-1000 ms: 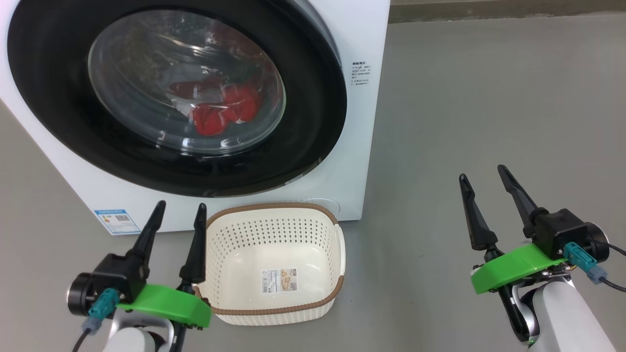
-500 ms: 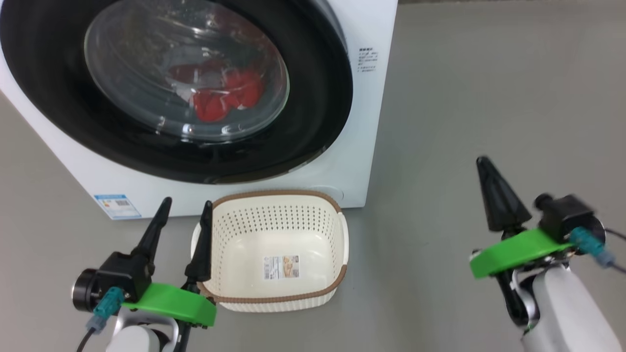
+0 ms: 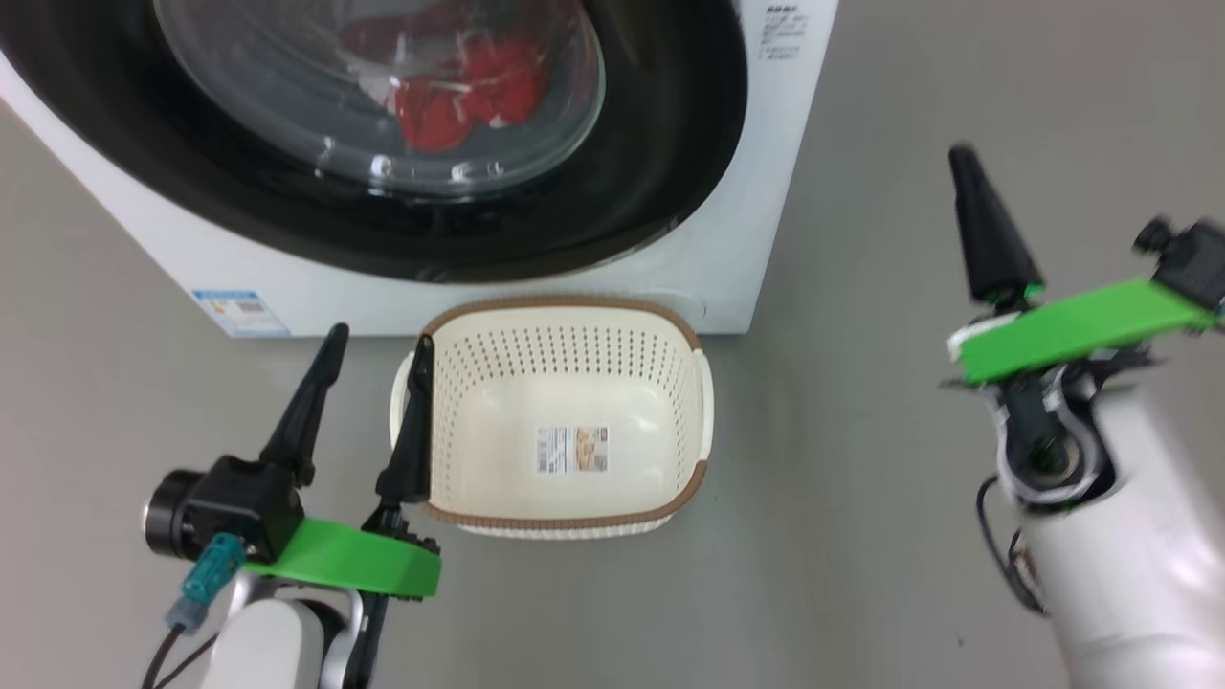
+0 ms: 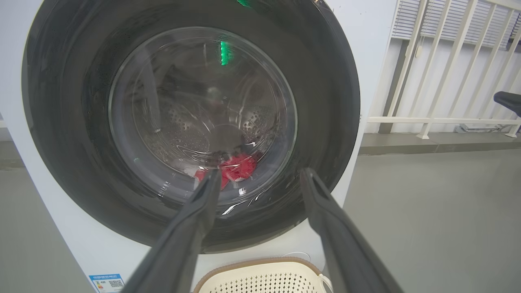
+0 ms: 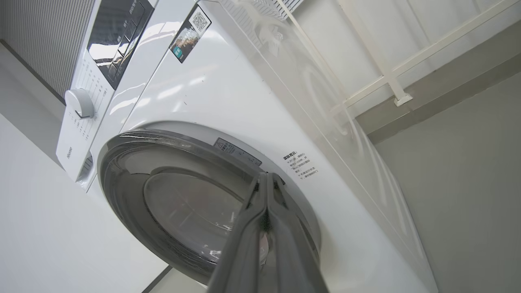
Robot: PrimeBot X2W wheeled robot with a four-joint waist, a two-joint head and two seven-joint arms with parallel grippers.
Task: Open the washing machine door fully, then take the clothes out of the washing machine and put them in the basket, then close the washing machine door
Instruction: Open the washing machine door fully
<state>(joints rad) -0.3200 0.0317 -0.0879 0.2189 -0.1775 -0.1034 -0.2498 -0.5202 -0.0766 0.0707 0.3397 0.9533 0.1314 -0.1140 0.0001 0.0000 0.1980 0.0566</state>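
The white washing machine [image 3: 737, 230] stands ahead with its black-rimmed round door [image 3: 660, 144] closed. Red clothes [image 3: 459, 86] lie in the drum behind the glass, also seen as clothes [image 4: 238, 167] in the left wrist view. The cream basket [image 3: 565, 488] with a brown rim sits empty on the floor just in front of the machine. My left gripper [image 3: 375, 346] is open, held up in front of the machine's door. My right gripper [image 3: 962, 158] is shut on nothing, raised to the right of the machine; in its wrist view the gripper [image 5: 265, 176] points at the door's [image 5: 134, 191] right edge.
Grey floor [image 3: 909, 536] spreads to the right of the machine and basket. A white railing [image 4: 443, 73] and wall stand behind the machine on its right side. The control panel with a knob [image 5: 79, 103] sits at the machine's top.
My right gripper has shut and risen, swinging toward the machine. The head camera has tipped down, so machine and basket sit higher in the picture. The left gripper stays open in front of the machine's door.
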